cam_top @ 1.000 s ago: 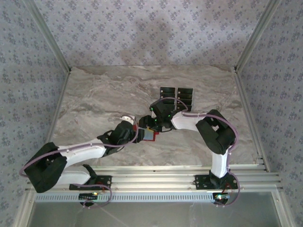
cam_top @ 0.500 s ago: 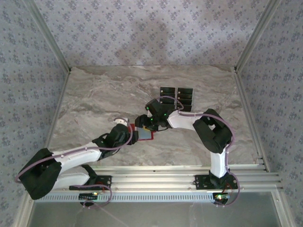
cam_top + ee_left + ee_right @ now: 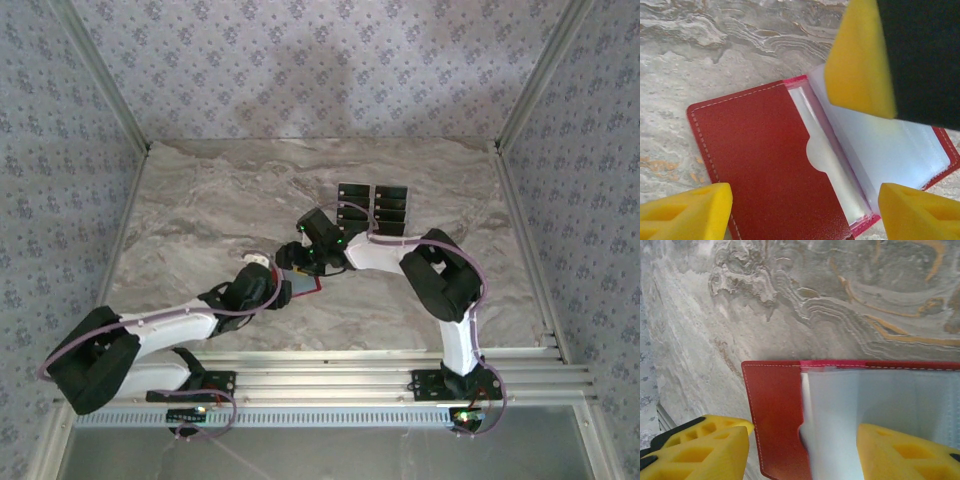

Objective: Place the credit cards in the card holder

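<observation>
The red card holder [image 3: 304, 287] lies open on the marble table [image 3: 200, 200]. In the left wrist view its red flap [image 3: 760, 155] is on the left and its pale pockets [image 3: 890, 150] on the right. My left gripper [image 3: 802, 212] stands open over it, fingers straddling the flap, nothing gripped. My right gripper [image 3: 802, 450] is open too, one yellow finger [image 3: 860, 60] on the pale pockets. In the top view the left gripper [image 3: 275, 285] and right gripper [image 3: 300, 262] meet at the holder. The black credit cards [image 3: 375, 205] lie behind, in two columns.
Metal rails [image 3: 350, 380] run along the near edge by the arm bases. Patterned walls [image 3: 60, 150] close in the left, right and back. The right forearm [image 3: 385, 255] stretches just in front of the cards.
The right gripper has moved left, and the card holder has shifted left with it. The left gripper has drawn back slightly, its fingers spreading a little wider.
</observation>
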You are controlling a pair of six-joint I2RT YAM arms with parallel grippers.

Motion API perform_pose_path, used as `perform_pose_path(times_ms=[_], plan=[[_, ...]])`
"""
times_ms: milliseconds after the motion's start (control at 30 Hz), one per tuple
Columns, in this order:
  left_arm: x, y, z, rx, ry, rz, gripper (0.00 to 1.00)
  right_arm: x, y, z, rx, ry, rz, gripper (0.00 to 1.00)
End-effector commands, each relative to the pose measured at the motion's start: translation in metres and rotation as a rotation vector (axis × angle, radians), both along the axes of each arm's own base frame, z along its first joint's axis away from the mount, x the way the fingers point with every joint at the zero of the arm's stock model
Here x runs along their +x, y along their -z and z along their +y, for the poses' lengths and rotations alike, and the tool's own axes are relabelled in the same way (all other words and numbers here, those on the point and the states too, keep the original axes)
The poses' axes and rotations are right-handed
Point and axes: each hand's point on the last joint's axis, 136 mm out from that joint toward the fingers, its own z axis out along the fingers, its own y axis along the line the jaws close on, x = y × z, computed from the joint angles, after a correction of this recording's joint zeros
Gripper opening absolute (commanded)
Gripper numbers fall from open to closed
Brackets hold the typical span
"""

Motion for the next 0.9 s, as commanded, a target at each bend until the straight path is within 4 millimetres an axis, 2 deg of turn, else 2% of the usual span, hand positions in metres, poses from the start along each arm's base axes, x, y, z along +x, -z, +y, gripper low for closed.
perform_pose_path(times_ms=[0,333,467,600,733,867], plan=[[0.008,-0.012,-0.013,-0.044,0.03,-0.029,0.78,-0.004,0.007,0.004,-0.016,-0.01,0.035,0.61],[0.011,-0.015,-0.019,-0.052,0.039,-0.039,0.78,-0.007,0.012,0.011,-0.012,-0.02,0.048,0.61],[0.01,-0.011,-0.015,-0.037,0.026,-0.033,0.77,-0.004,0.003,0.01,-0.002,-0.023,0.027,0.61],[0.009,-0.008,-0.01,-0.028,0.011,-0.031,0.77,0.004,-0.022,-0.004,-0.007,-0.025,-0.054,0.61],[0.008,-0.006,-0.009,-0.024,0.007,-0.029,0.77,0.005,-0.045,-0.028,-0.072,-0.033,-0.141,0.61],[0.009,-0.007,-0.009,-0.024,0.006,-0.034,0.77,0.008,-0.052,-0.058,-0.193,-0.018,-0.219,0.61]])
